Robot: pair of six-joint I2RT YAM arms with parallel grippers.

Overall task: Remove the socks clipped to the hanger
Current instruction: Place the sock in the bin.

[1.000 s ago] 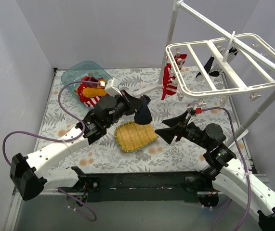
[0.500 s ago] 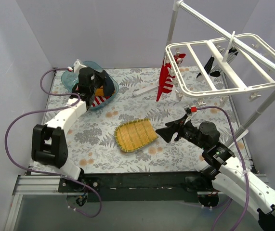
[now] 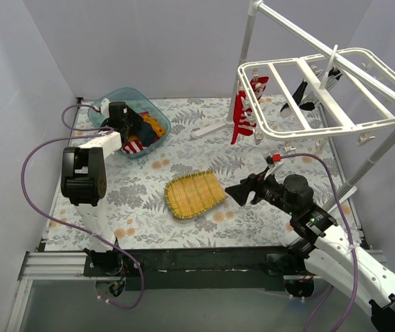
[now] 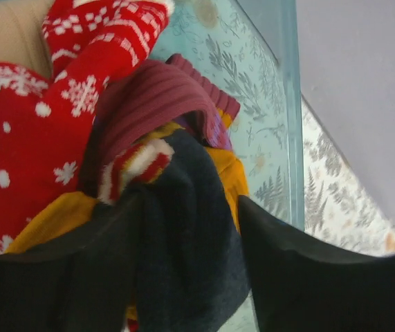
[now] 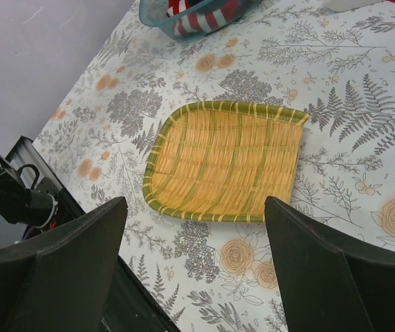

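The white hanger (image 3: 335, 128) hangs at the upper right. A red-and-white sock (image 3: 242, 117) is clipped to its left edge and black-and-white socks (image 3: 306, 93) hang near its middle. My left gripper (image 3: 124, 124) is down in the blue bin (image 3: 114, 102) at the far left. In the left wrist view its fingers (image 4: 322, 277) stand apart, and a dark navy sock (image 4: 183, 228) lies between them on a pile of red snowflake, maroon and mustard socks (image 4: 17, 131). My right gripper (image 3: 242, 192) is open and empty, well above the table right of centre.
A yellow woven mat (image 3: 194, 194) lies mid-table, straight ahead of the right fingers (image 5: 66, 263). The white pole stand (image 3: 245, 41) carries the hanger, with a leg at the right (image 3: 377, 159). The bin's clear wall (image 4: 270, 104) stands close to the left fingers.
The left arm swung from the table's centre to the bin with the dark sock, and its jaws have come apart there. The right gripper has barely moved.
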